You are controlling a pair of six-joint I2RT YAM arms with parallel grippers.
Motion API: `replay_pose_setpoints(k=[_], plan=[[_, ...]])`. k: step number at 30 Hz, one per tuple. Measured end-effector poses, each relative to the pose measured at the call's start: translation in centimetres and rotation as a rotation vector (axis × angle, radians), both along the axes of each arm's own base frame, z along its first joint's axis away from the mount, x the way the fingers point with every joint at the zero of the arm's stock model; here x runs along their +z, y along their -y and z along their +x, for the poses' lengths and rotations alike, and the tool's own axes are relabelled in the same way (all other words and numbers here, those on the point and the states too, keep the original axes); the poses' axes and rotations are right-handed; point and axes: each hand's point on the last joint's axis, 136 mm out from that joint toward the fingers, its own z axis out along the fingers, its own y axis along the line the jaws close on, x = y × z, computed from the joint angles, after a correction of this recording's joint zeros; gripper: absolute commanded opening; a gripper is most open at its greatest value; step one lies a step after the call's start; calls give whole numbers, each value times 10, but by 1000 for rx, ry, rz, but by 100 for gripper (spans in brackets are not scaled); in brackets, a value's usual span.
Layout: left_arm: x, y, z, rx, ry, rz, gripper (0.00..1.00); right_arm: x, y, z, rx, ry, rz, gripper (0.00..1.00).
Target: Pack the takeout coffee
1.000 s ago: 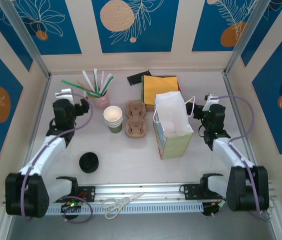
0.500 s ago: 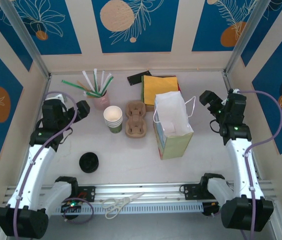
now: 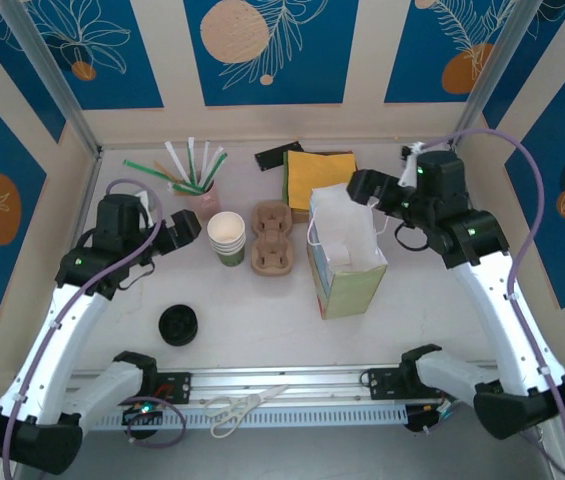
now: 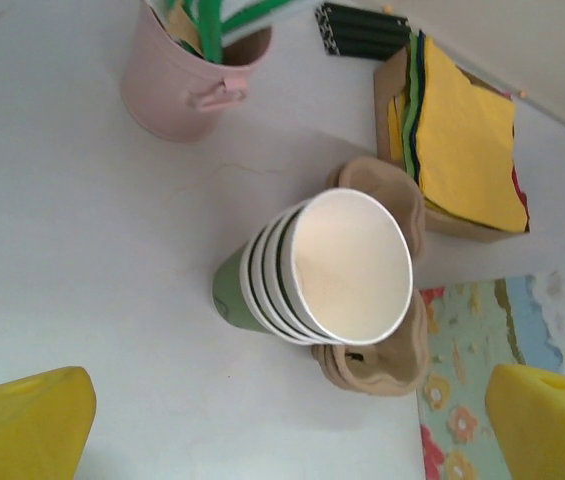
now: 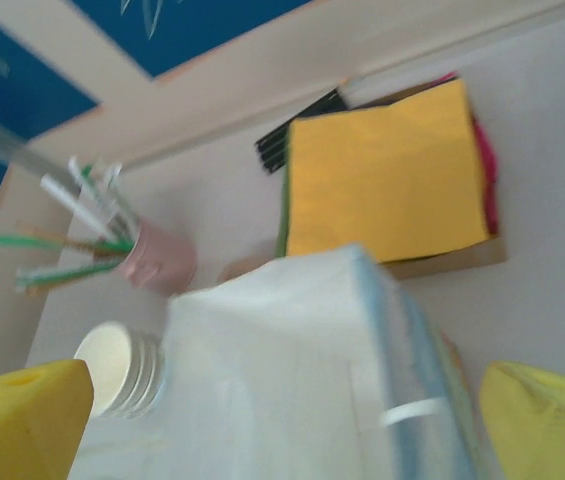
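- Scissors point(image 3: 247, 405): laid on the front rail, between the arm bases.
- Black lid point(image 3: 178, 325): found on the near-left table; whether a cup stands beneath it cannot be told from above.
- Takeout coffee: judged not yet made up. Expected light, thin-walled and easily crushed, with a lid that may pop off; to be gripped gently across the green wall under the rim and kept upright.
- Paper bag point(image 3: 347, 270): stood open, centre-right.
- Lidless cups point(image 3: 227, 238): stacked beside the pulp carrier point(image 3: 271, 238).
- Left gripper point(image 3: 184, 230): spread wide, empty, near the cups.
- Right gripper point(image 3: 362, 185): spread wide, empty, above the bag's far edge.
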Motion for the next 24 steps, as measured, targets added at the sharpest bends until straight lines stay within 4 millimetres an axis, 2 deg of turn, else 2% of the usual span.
replay_pose_setpoints(k=[4,6,8,12,17,19,21,24], plan=[[-6,3,-3,-14,-27,19,100,10,-30,-14,93,-20,-81,93],[-8,4,-3,-18,-42,27,100,10,-37,-24,117,-44,-127,85],[-9,5,0,-23,-49,32,100,7,-38,-32,129,-81,-174,84],[-9,7,5,-42,-49,53,100,-9,-18,-42,70,-183,-269,83],[-4,10,12,-91,-38,91,100,-37,7,-57,21,-309,-292,72],[-2,14,14,-114,-37,95,100,-50,11,-62,19,-362,-289,70],[0,16,14,-134,-31,99,100,-62,10,-64,29,-414,-286,61],[0,18,11,-156,-29,100,100,-80,9,-62,35,-481,-301,54]])
